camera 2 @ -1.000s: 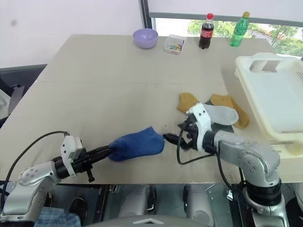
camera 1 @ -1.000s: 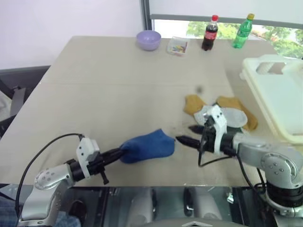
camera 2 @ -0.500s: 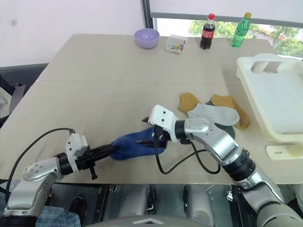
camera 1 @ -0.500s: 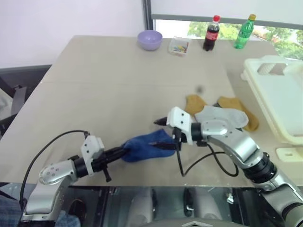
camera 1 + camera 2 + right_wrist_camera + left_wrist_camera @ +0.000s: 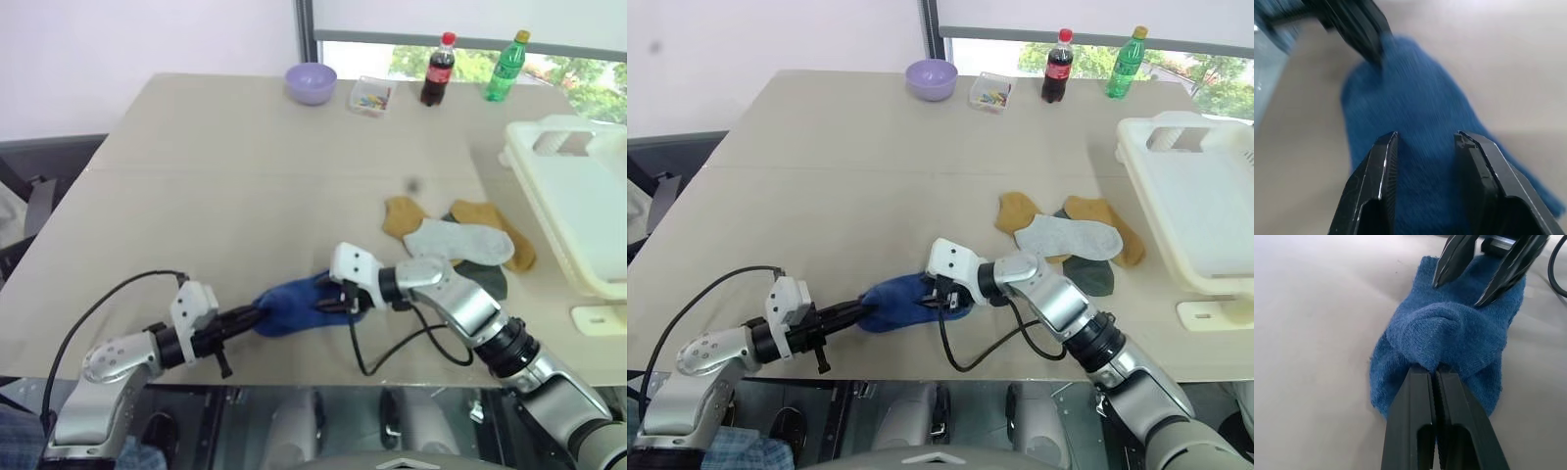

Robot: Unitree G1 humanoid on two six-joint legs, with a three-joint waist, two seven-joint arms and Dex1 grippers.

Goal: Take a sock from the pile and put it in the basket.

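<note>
From the head views, the blue sock lies on the desk near its front edge, apart from the pile and the basket. It looks soft, light and floppy, best pinched at a fold. The left wrist view shows the left gripper clamped on its bunched end. The right wrist view shows the right gripper part-open, straddling the cloth.

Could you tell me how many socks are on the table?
5, possibly more hidden. A blue sock lies near the front edge, pinched by the left gripper. In the pile toward the basket: two mustard socks, a grey-white sock over them, and a dark green sock.
</note>
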